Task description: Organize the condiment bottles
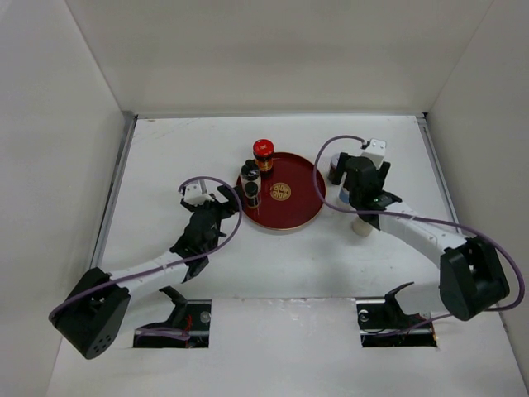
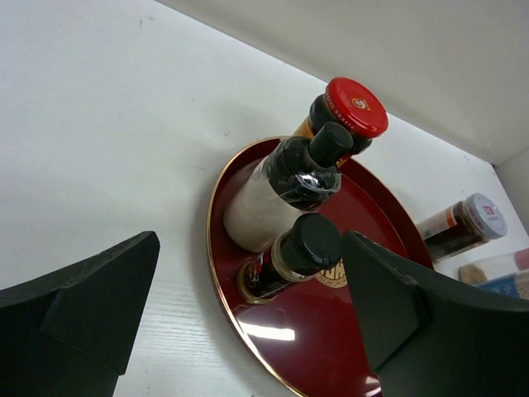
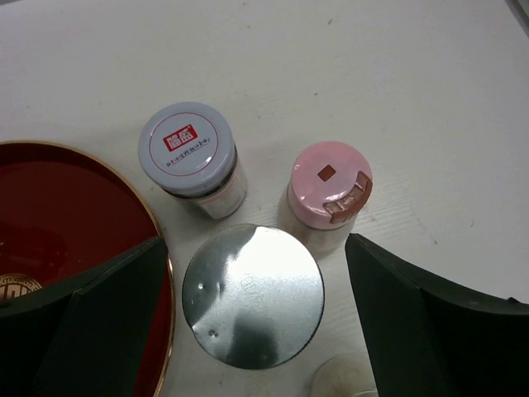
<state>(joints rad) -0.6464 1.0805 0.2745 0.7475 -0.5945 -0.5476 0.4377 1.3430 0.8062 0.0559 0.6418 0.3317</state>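
Note:
Three condiment bottles stand at the left rim of the round red tray [image 1: 302,203]: a red-lidded dark jar [image 2: 355,107], a black-capped bottle with a white label [image 2: 297,169] and a smaller black-capped dark bottle [image 2: 299,248]. My left gripper [image 2: 250,252] is open just left of the tray and facing them, touching nothing. Right of the tray stand a grey-lidded bottle [image 3: 186,149], a pink-lidded one [image 3: 329,186], a silver-topped can [image 3: 252,295] and a pale cream bottle [image 1: 362,225]. My right gripper [image 3: 256,244] hangs open over the silver-topped can, with its fingers on either side.
The tray's gold-edged rim [image 3: 161,248] runs close under my right gripper's left finger. White walls close off the table at the back and both sides. The right half of the tray [image 1: 302,186] holds no bottles.

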